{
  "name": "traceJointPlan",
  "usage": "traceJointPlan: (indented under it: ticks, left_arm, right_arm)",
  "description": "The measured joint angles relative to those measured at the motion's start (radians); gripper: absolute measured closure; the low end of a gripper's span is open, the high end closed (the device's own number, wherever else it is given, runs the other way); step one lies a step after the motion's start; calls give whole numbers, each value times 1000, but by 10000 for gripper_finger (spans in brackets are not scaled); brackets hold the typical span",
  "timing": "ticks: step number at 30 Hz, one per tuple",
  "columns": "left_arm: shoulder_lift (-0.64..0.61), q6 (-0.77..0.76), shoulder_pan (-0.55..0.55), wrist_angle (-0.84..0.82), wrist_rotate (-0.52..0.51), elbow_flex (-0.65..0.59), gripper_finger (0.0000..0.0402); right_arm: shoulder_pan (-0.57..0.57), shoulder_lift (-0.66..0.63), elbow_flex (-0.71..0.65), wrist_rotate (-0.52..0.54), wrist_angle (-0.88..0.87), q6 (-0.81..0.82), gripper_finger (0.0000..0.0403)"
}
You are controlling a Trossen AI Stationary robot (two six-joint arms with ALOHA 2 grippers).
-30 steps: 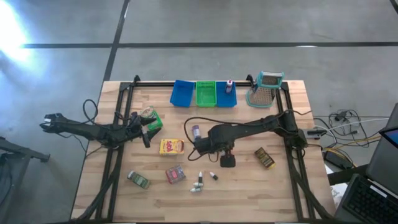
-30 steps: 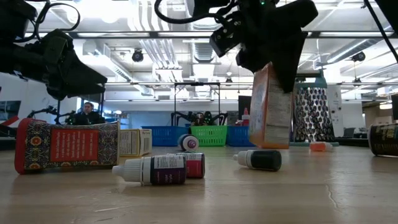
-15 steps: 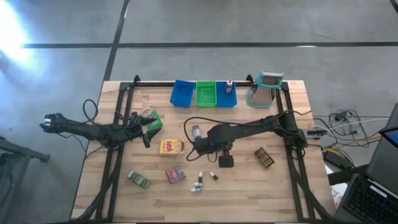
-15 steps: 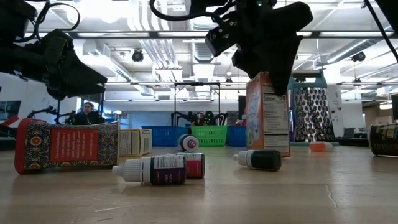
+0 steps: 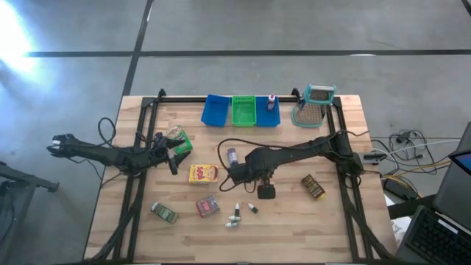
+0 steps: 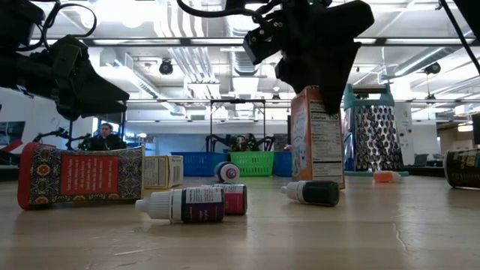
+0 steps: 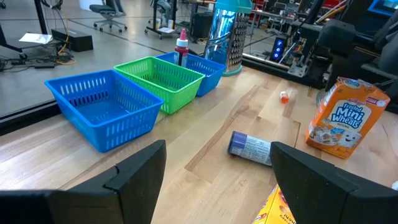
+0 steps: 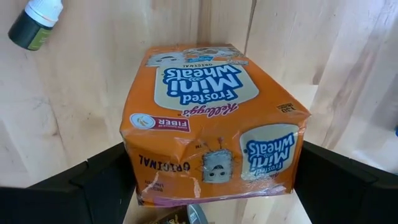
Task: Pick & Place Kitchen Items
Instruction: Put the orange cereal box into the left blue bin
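Note:
An orange cereal box stands upright on the table near its middle; it also shows as the orange box in the left wrist view. My right gripper reaches down onto its top end from above and is closed on it. At the table's left, my left gripper waits open with nothing between its fingers, beside a green packet. A yellow-red box, a purple bottle, a brown packet, a pink-red packet and small bottles lie flat on the wood. My right gripper holds the orange box's upper end between its two fingers, one on each opposite side. The fingers come from above and point down. The box stands upright with its bottom on the table.
Two blue bins and a green bin stand in a row at the far edge. Right of them is a metal grater. A dark bottle lies just in front of the orange box. Black frame rails run along the table's sides.
A second ago the orange box hung tilted in my right gripper, its bottom a little off the table. It has since been tipped upright and lowered, and now stands on the table. My right gripper has tipped slightly with it.

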Motion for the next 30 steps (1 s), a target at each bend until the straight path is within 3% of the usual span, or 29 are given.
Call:
traceJointPlan:
  ticks: [30]
  left_arm:
    - [0, 0, 0, 0, 0, 0, 108]
  right_arm:
    - [21, -44, 1, 44, 97, -16, 39]
